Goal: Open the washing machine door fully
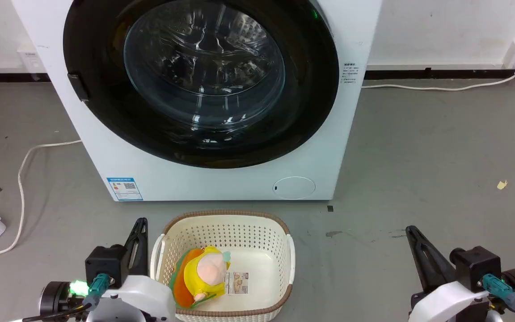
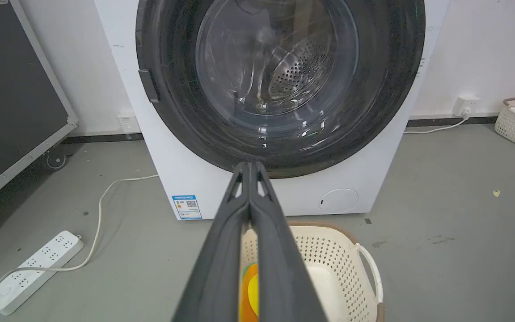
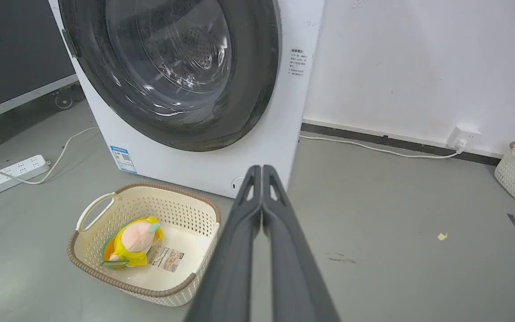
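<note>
Glossy black, the washing machine door (image 1: pixel 201 76) sits shut on the washing machine (image 1: pixel 204 183) front, so with left pincer (image 1: pixel 141 222) and right pincer (image 1: pixel 411 229) closed and empty, we should hook its left-edge tab (image 1: pixel 78 87).

The washing machine (image 1: pixel 221 183) is a white boxy front-loader standing upright on the grey floor (image 1: pixel 418 156); the washing machine door (image 1: pixel 201 80), a glossy black disc with a bulging clear glass bowl, sits closed, flush against the front; the perforated steel drum shows through the glass.
</note>
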